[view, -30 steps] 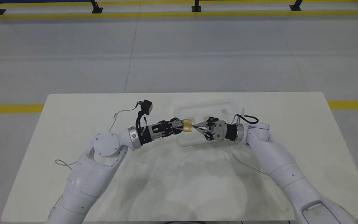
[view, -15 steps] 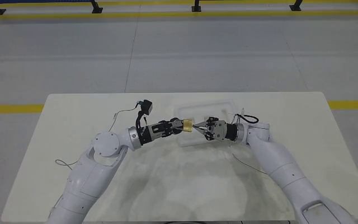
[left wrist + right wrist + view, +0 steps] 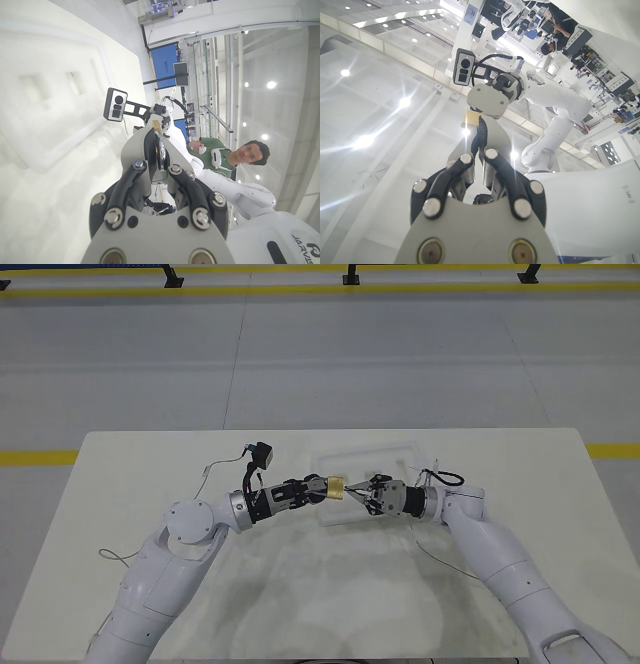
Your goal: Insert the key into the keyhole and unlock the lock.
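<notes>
Above the table's middle, my left gripper (image 3: 322, 488) is shut on a brass padlock (image 3: 337, 487). In the left wrist view the gripper (image 3: 156, 142) pinches the silver shackle (image 3: 162, 150), with the brass body (image 3: 156, 124) pointing away. My right gripper (image 3: 362, 495) faces it from the other side, shut on the key (image 3: 351, 493). The right wrist view has the key's black head (image 3: 481, 136) between the fingers (image 3: 492, 140), its far end meeting the padlock (image 3: 472, 118). How deep the key sits is hidden.
A white foam tray (image 3: 375, 454) with recessed pockets lies on the white table (image 3: 150, 454) right under and behind both grippers. Thin cables trail on the table beside each arm. Open table surface lies to the left, right and front.
The right wrist has shifted a little while staying at the padlock. The left arm and padlock have not visibly moved.
</notes>
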Tool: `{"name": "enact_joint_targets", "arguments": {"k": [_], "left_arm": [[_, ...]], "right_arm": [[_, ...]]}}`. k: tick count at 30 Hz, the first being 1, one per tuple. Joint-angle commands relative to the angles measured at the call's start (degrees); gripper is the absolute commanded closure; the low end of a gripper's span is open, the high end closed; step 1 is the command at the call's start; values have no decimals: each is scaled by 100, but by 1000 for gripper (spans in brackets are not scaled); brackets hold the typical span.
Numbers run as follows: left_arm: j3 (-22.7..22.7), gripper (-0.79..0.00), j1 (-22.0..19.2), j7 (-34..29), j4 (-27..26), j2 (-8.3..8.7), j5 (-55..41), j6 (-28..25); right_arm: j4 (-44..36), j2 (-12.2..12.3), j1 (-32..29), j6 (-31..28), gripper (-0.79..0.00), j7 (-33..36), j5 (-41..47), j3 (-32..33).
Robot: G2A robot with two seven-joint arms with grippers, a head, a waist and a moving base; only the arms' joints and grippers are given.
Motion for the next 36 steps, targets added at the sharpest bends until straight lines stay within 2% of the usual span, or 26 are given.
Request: {"name": "enact_joint_targets", "arguments": {"k": [1,20,36], "left_arm": [[0,0,0,0,0,0,0,0],[0,0,0,0,0,0,0,0],[0,0,0,0,0,0,0,0]], "right_arm": [[-26,-1,-10,47,0,16,75,10],[164,-54,51,653,0,-347,649,-23],[173,-18,82,836,0,-530,980,-117]]}}
